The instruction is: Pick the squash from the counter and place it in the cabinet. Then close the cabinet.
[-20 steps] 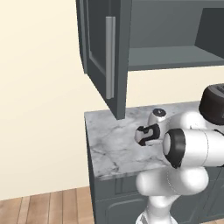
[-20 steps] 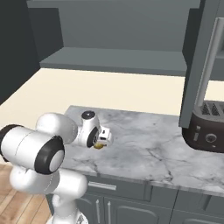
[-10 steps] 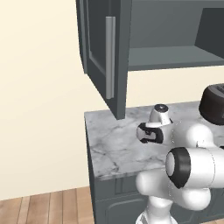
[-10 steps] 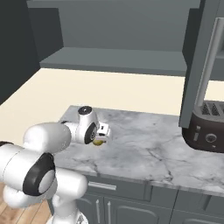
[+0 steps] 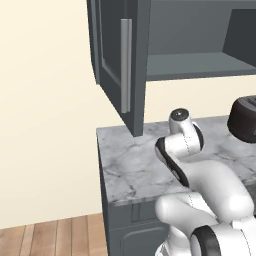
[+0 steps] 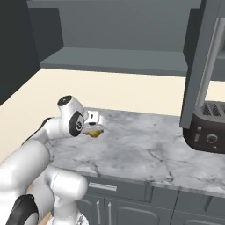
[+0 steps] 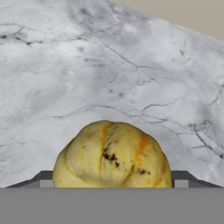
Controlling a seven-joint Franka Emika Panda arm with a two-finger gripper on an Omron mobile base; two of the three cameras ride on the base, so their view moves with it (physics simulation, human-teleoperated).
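1. Squash (image 7: 111, 155) — yellow-brown, ribbed; sits between the fingertips (image 7: 43, 178), above the marble desk (image 6: 145, 149), left part.
2. Gripper (image 6: 94, 127) — jaws wide, flanking the squash; firm hold cannot be told.
3. Cabinet (image 5: 190, 65) — doors open.

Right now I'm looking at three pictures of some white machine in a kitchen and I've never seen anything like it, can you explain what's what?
It is a white robot arm on a base that can drive. Two pictures come from cameras on the base, behind the arm to its left and right. The third comes from a camera on its hand, looking along the gripper.

On the marble counter stands a dark toaster. Above hangs a dark grey cabinet, its door open.

The small yellow squash sits right between the jaws. It looks held, and it is off the counter.
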